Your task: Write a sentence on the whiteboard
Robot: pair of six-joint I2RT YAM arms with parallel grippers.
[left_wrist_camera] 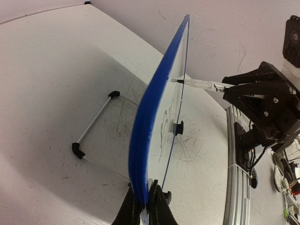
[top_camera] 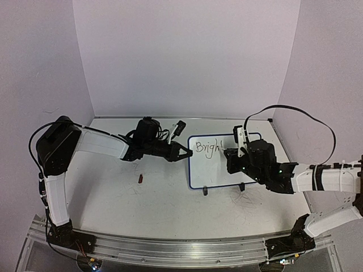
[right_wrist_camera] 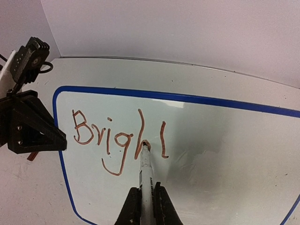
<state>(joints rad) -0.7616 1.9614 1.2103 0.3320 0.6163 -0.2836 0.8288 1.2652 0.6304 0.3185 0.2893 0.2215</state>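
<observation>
Surface (top_camera: 113, 198), left part: small red piece (top_camera: 140, 179), lying loose. Left claw (top_camera: 184, 151), pressed together on the blue left frame edge of the whiteboard (top_camera: 218, 173), propped up at mid-surface. On the board, the sentence (right_wrist_camera: 117, 138): "Brigh" plus one upright stroke. Right claw (right_wrist_camera: 145, 199), pinching a marker (right_wrist_camera: 146, 168), tip touching the board at the h.

**Handwritten lettering** (right_wrist_camera: 108, 140) on the whiteboard (right_wrist_camera: 225, 154), set in the upper left part of its face. The letters "Brigh" can be read, followed by a single upright stroke that cannot be assigned to a letter. In the right wrist view the strokes appear reddish-brown. In the top view the same letters (top_camera: 207, 147) are seen smaller. In the left wrist view the writing is not legible.
</observation>
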